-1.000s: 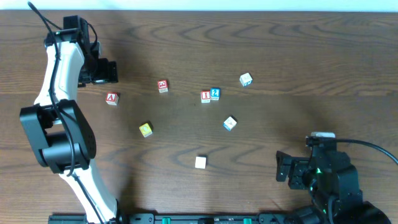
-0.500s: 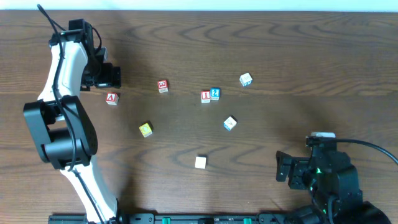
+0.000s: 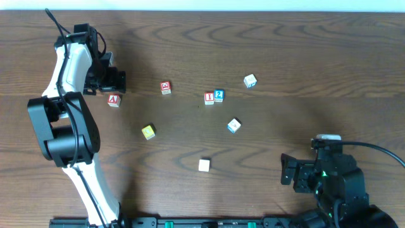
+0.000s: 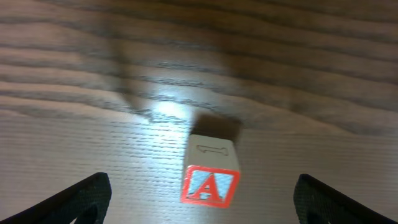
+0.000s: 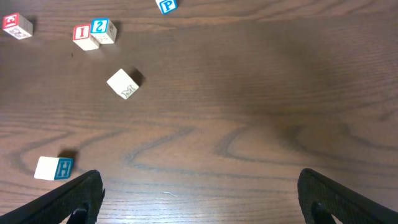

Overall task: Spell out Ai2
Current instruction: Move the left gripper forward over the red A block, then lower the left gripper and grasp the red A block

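Between the two spread fingers (image 4: 87, 194) of the left gripper (image 3: 116, 82), just ahead of the tips and close to the midline, a shade toward the right-hand finger: the A cube (image 4: 211, 178), red letter face up, untouched by either finger. Jaws wide apart, nothing held, ample room on both sides of the block. No long axis to speak of, being a cube; side faces nearly square to the line between the fingers, so probably no twist of the wrist called for, only a short advance and descent to straddle it before closing. Well off to one side of these fingers, far beyond any single short move: the I cube (image 3: 209, 98) and the 2 cube (image 3: 219, 95), touching side by side, with bare table on the I's free side for the A. Likewise wide open and empty, the right gripper (image 3: 286, 170), with I and 2 far ahead of its fingers and toward its left one; well apart from the A, hence by nearness the left arm's job.
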You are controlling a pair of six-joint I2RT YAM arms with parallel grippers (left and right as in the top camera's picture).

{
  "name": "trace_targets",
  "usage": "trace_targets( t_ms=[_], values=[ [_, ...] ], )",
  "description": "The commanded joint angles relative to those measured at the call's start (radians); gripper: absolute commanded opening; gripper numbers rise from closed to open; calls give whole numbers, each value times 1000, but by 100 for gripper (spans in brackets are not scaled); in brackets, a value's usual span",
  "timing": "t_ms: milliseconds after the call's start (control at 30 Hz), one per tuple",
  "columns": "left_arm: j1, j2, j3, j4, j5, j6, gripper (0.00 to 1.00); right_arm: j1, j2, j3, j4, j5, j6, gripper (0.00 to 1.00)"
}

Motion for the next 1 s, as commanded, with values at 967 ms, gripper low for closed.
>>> trace_targets(
  t_ms=[967],
  values=[
    [-1,8,-109,51,-48,38,95,-8,-2,1,-1,6,-11,99]
  ],
)
